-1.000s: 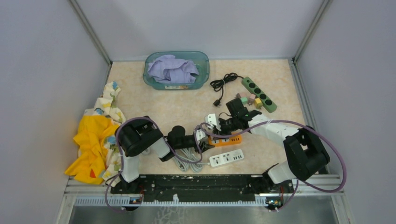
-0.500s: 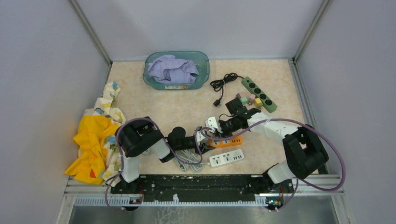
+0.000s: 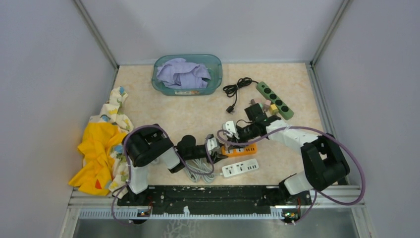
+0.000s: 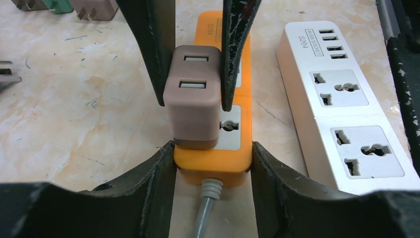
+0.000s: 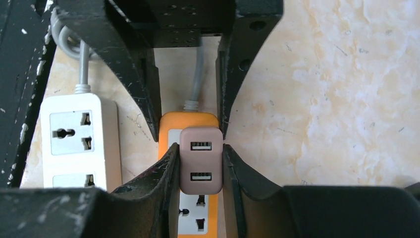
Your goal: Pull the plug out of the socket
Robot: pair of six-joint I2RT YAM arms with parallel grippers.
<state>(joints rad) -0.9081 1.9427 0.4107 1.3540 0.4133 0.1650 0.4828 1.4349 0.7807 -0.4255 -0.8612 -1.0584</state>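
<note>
An orange power strip point(image 3: 243, 149) lies on the table, with a brown two-port USB plug point(image 4: 193, 99) standing on its socket face. My left gripper point(image 4: 213, 148) is shut on the cord end of the orange strip point(image 4: 213, 166), one finger on each side. My right gripper point(image 5: 200, 153) is shut on the brown plug point(image 5: 200, 161), squeezing its two sides from above. In the left wrist view the right fingers point(image 4: 148, 49) flank the plug. The plug's base still looks close against the strip point(image 5: 195, 121). In the top view both grippers meet at the strip's left end.
A white power strip point(image 3: 240, 167) lies just beside the orange one, also in the left wrist view point(image 4: 341, 99). A grey cord coil point(image 3: 198, 168) lies under the left arm. A green strip point(image 3: 275, 100), small chargers point(image 3: 262, 105), a black cable point(image 3: 236, 89), a teal basin point(image 3: 215, 74) and cloths point(image 3: 101, 148) lie around.
My right gripper has shifted slightly to the right and away from me while still holding the plug. The left arm and the orange strip have barely moved.
</note>
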